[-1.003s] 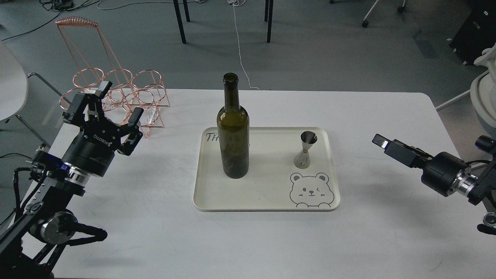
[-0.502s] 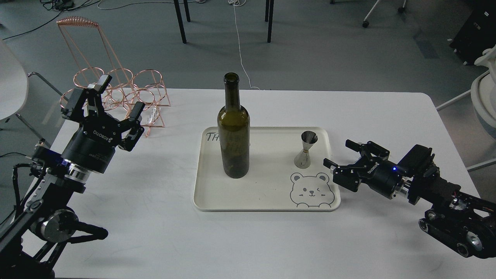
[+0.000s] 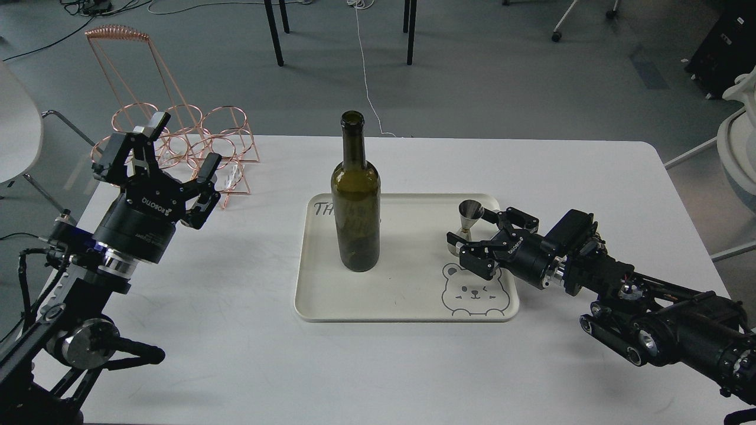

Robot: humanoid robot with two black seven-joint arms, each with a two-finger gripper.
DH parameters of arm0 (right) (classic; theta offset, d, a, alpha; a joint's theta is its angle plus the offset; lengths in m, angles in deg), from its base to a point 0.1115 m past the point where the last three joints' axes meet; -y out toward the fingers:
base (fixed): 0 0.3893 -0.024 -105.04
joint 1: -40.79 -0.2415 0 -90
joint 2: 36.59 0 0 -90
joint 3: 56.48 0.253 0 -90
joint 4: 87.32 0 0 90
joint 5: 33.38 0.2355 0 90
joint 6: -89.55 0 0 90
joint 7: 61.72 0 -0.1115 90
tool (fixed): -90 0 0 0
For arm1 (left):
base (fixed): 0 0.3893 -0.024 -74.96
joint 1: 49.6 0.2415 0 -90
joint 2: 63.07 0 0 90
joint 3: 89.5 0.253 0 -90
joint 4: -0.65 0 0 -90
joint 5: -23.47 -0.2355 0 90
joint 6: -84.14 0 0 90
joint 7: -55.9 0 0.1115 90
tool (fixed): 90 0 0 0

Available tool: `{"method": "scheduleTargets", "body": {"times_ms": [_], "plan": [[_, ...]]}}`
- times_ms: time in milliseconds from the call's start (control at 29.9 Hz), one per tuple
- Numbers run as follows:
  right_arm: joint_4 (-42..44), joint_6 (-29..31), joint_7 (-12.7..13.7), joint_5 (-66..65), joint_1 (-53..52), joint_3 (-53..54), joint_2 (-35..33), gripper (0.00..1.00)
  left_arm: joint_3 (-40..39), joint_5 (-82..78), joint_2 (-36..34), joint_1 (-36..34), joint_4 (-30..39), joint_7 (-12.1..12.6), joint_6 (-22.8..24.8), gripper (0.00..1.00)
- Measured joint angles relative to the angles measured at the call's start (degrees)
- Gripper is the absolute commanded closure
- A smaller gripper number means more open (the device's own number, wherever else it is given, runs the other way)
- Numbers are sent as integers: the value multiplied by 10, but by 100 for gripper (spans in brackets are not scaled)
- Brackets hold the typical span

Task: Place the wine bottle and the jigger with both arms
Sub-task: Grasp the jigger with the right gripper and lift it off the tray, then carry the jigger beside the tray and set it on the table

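Observation:
The dark olive-green wine bottle (image 3: pixel 355 200) stands upright on the left part of the cream tray (image 3: pixel 407 310). The small steel jigger (image 3: pixel 469 217) stands upright on the tray's right part, above a printed bear face. My right gripper (image 3: pixel 477 229) is open, low over the tray's right edge, with its fingers on either side of the jigger's lower cone and a gap showing. My left gripper (image 3: pixel 177 150) is open and empty, raised over the table's left side, far from the bottle.
A copper wire rack (image 3: pixel 177 139) stands at the table's back left, just behind my left gripper. The white table (image 3: pixel 378 366) ends near my left arm. Chair and table legs stand on the floor beyond.
My right arm has reached leftward over the tray's right edge, bringing its open fingers around the jigger. My left gripper has barely moved. Bottle and jigger have stayed in place.

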Motion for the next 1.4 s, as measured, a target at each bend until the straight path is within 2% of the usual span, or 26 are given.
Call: {"method": "scheduleTargets", "body": {"times_ms": [201, 334, 669, 936, 1404], "plan": [[-5, 0, 0, 2, -1, -1, 6, 79, 0, 0, -1, 0, 0, 0, 0, 2], [-29, 0, 0, 8, -2, 6, -8, 79, 0, 0, -5, 0, 4, 0, 0, 2], [-114, 0, 0, 38, 45, 134, -135, 76, 0, 0, -12, 1, 14, 0, 0, 2], [-114, 0, 0, 130, 123, 147, -236, 76, 3, 0, -13, 2, 14, 0, 0, 2], [-73, 0, 0, 153, 159, 139, -233, 71, 6, 0, -12, 3, 14, 0, 6, 2]]}}
